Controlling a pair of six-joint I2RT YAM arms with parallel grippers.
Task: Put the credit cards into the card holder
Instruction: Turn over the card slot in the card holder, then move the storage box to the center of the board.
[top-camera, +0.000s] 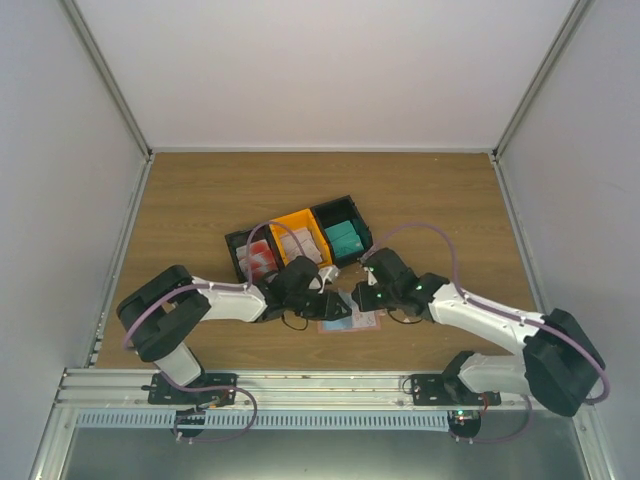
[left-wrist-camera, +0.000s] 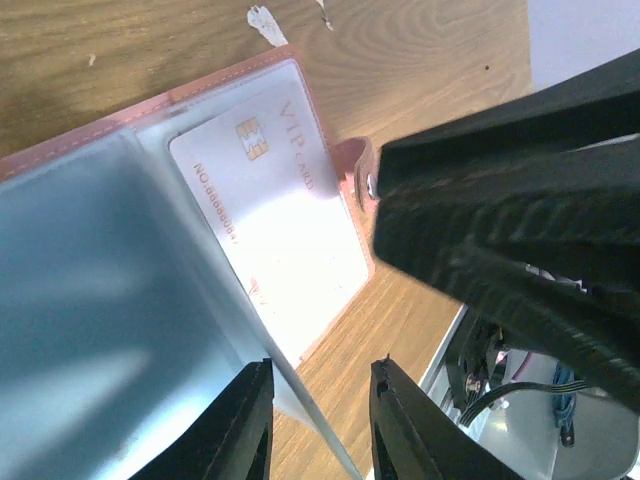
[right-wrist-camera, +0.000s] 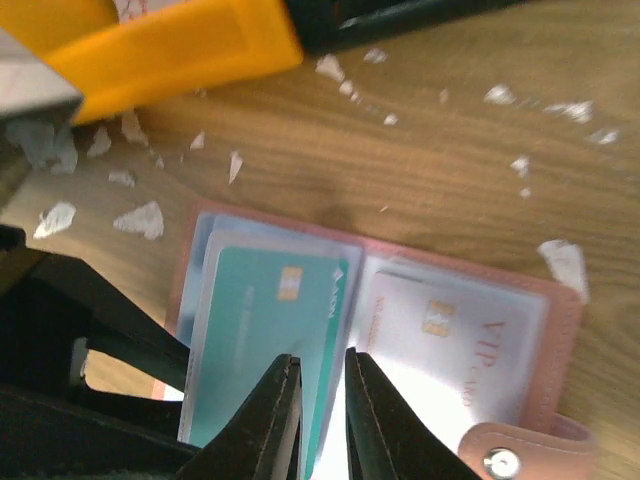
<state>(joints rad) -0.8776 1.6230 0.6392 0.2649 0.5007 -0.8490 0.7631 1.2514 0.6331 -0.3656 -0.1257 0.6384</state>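
Card holder (right-wrist-camera: 560, 300) lies open on worktop (right-wrist-camera: 450, 150), near bins (top-camera: 300, 235). Teal card (right-wrist-camera: 250, 330) in L sleeve, VIP card (right-wrist-camera: 440, 340) in R. Your R tool (right-wrist-camera: 320, 365) is barely spread astride teal card's edge, prob. seating it. Your L tool (left-wrist-camera: 322, 372) is part-spread around clear leaf (left-wrist-camera: 100, 300), prob. to expose the pocket. Grip unclear on both.

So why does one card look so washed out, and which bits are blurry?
Left wrist: glare bleaches the VIP card low down, and the blue pocket near the lens is soft. Right wrist: same glare on that card, and the orange bin is blurred. Top view: even light, sharp.
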